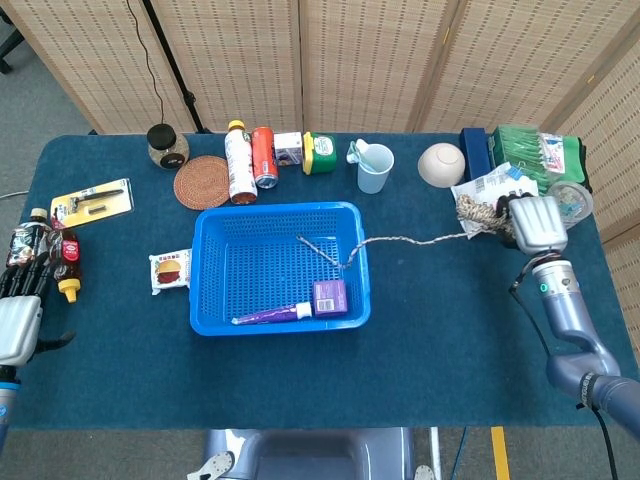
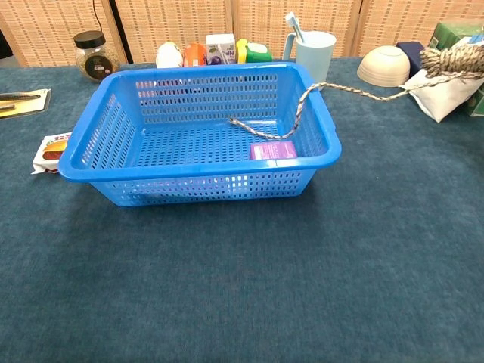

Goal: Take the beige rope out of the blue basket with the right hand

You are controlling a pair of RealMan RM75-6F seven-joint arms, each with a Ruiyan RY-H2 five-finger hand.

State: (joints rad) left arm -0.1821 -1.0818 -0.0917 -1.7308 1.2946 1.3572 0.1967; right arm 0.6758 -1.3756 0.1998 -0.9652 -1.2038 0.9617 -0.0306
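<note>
Holding the bunched part of the beige rope [image 1: 478, 213] at the far right of the table, the right hand [image 1: 537, 222] has its fingers closed around that bundle. From there one strand runs left, hangs over the right rim of the blue basket [image 1: 210, 320], and its loose end lies on the basket floor, near a small purple box [image 1: 329, 295]. So the rope is only partly out.

The rope looks light and very soft; it bends wherever it is not supported, so I think it will follow the hand without resistance. The tail may catch on the rim holes and pull the light basket. The bundle is the best place to hold.

The left hand [image 1: 18, 300] rests at the near left edge, beside some bottles [image 1: 62, 255]; it seems to hold nothing, with its fingers apart.
</note>
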